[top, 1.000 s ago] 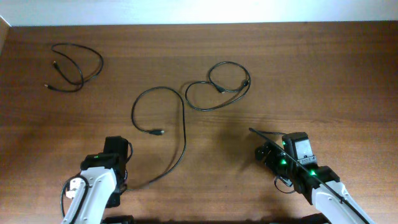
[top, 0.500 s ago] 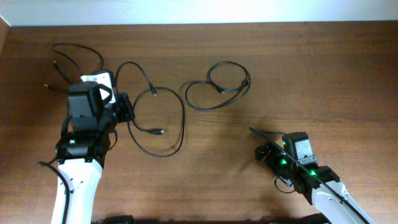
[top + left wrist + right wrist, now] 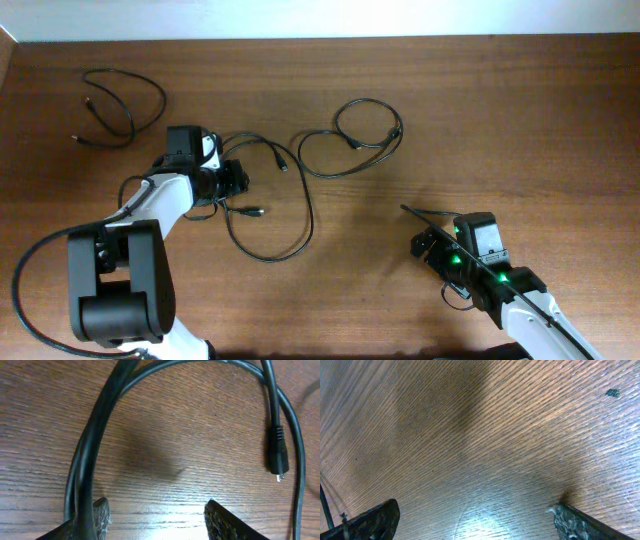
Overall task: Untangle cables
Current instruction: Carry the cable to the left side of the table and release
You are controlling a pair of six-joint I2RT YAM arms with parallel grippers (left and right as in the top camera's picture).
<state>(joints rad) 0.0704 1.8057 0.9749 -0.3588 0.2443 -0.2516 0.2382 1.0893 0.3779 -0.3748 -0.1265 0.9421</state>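
Observation:
Three thin black cables lie on the wooden table. One is coiled at the far left [image 3: 120,105], and a second loops at the back middle [image 3: 350,140]. The third cable [image 3: 309,222] curls around my left gripper [image 3: 243,180]. That gripper [image 3: 157,521] is open, with bare wood between its fingertips. The cable [image 3: 100,420] runs doubled along the outside of the left finger [image 3: 100,517], and one small plug [image 3: 277,455] lies on the wood to the right. My right gripper [image 3: 425,245] stands open [image 3: 475,520] over bare wood.
The white wall edge [image 3: 320,20] bounds the table at the back. My left arm's base and its thick wire [image 3: 20,290] fill the front left corner. A thin dark rod [image 3: 420,215] sticks out beside the right gripper.
My left gripper has dragged the third cable up from the front and toward the middle, then opened from shut, letting it go. The cable's loop has shifted. The right arm has not moved.

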